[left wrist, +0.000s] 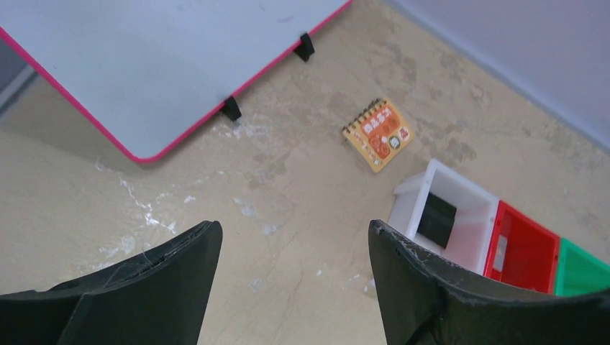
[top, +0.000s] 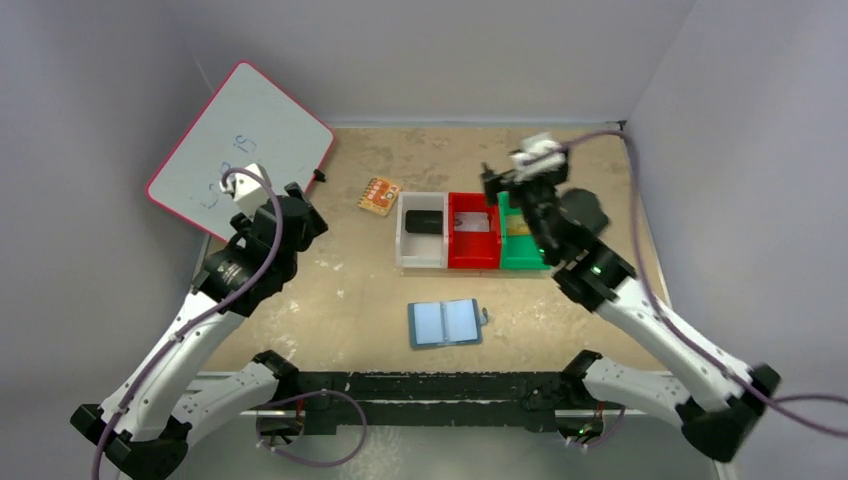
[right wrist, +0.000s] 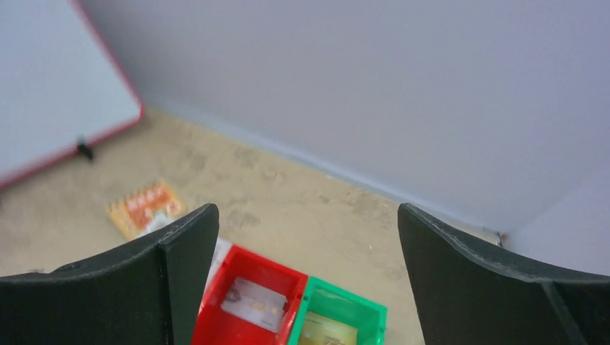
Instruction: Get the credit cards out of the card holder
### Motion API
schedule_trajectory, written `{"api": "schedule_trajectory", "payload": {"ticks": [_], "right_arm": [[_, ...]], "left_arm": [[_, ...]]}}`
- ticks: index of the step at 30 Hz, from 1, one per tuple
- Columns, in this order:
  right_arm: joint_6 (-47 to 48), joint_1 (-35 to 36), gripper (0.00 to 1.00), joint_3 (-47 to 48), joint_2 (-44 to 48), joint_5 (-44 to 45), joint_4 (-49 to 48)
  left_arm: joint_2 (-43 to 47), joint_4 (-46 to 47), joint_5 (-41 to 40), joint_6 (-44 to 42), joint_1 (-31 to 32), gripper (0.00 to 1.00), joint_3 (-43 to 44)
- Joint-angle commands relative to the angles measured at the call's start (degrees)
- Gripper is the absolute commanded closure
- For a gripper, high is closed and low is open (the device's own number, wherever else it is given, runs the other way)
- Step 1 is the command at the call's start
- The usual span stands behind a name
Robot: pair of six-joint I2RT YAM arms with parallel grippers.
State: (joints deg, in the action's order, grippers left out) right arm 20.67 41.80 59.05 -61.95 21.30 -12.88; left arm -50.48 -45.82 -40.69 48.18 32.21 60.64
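The blue card holder (top: 445, 323) lies open flat on the table near the front edge, its light blue inside up. A black credit card (top: 424, 221) (left wrist: 437, 220) lies in the white bin (top: 404, 252). A silver one (right wrist: 253, 303) lies in the red bin (top: 472, 262) and a gold one (right wrist: 324, 332) in the green bin (top: 522, 263). My right gripper (right wrist: 308, 212) hangs open above the red and green bins with nothing between its fingers. My left gripper (left wrist: 295, 226) is open over bare table left of the bins, far from the card holder.
A pink-edged whiteboard (top: 240, 150) leans at the back left. An orange patterned square (top: 379, 195) lies just left of the white bin. Grey walls close in the table at the back and on both sides.
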Motion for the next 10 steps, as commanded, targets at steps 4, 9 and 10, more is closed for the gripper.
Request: {"api": "schedule_trajectory", "payload": {"ticks": [4,9,10], "right_arm": [[-35.6,-0.3,0.02,-4.9,20.6,22.2,20.6],[-44.3,-0.3,0.0,-7.2,24.1,24.3,29.8],[-44.7,-0.3,0.0,-7.4,24.0,24.4,30.5]], "left_arm": [[-0.8,-6.5,-11.3,-2.6,-0.4,0.21,9.1],[0.0,-7.9,-15.8,-1.6,-0.4,0.2,9.0],[0.1,-8.1,-16.4,-1.1,-0.4,0.19,8.9]]}}
